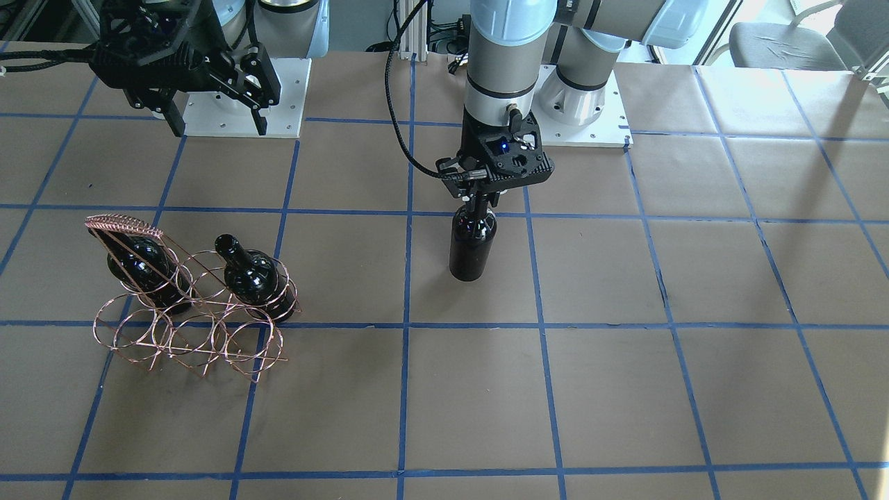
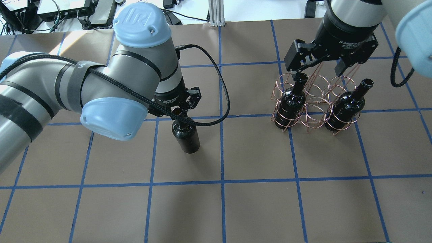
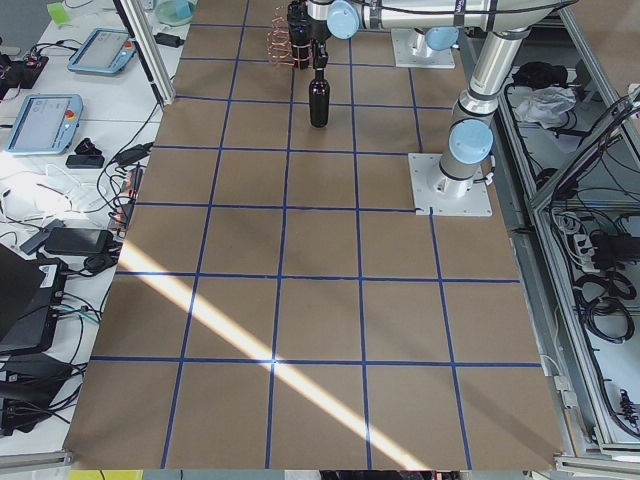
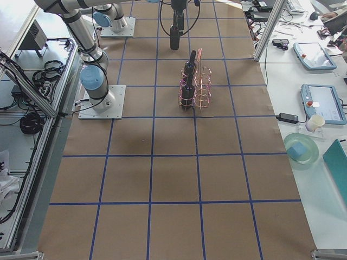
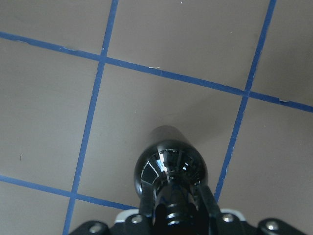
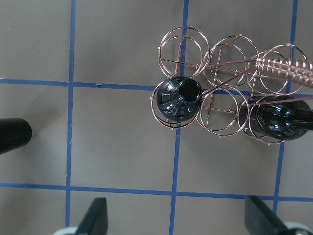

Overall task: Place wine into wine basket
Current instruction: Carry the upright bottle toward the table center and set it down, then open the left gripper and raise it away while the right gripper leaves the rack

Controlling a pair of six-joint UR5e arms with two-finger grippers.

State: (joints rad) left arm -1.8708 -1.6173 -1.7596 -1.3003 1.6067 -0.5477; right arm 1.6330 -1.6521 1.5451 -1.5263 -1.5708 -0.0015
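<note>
Step in hand: the pick-up of a third bottle; by my reading the grasp is being released and the carry to the basket (image 1: 187, 344) has not begun.

Left gripper (image 1: 479, 201): opening around the neck of the third bottle (image 1: 474, 243), straight down from above; the left wrist view shows a finger on each side of the neck.

Third bottle: upright, centre of the front-facing view, upper centre-left in the overhead view. Whether its base rests on the table (image 1: 625, 389) or is just off it, I cannot tell.

Basket: middle left of the front-facing view, upper right of the overhead view, well apart from the third bottle.

Two stored bottles (image 2: 290, 104): they stand in the end rings of one row, with the ring between them bare. The other row of three rings is bare too.

Right gripper (image 2: 317, 69): released, fingers spread wide, hanging above the basket and touching nothing.

Next move calls for: opening the left gripper fully and drawing it clear of the bottle.

Likely trouble: the right gripper hangs over the basket and may need to draw aside first; the bare middle ring is tight between two glass necks.
</note>
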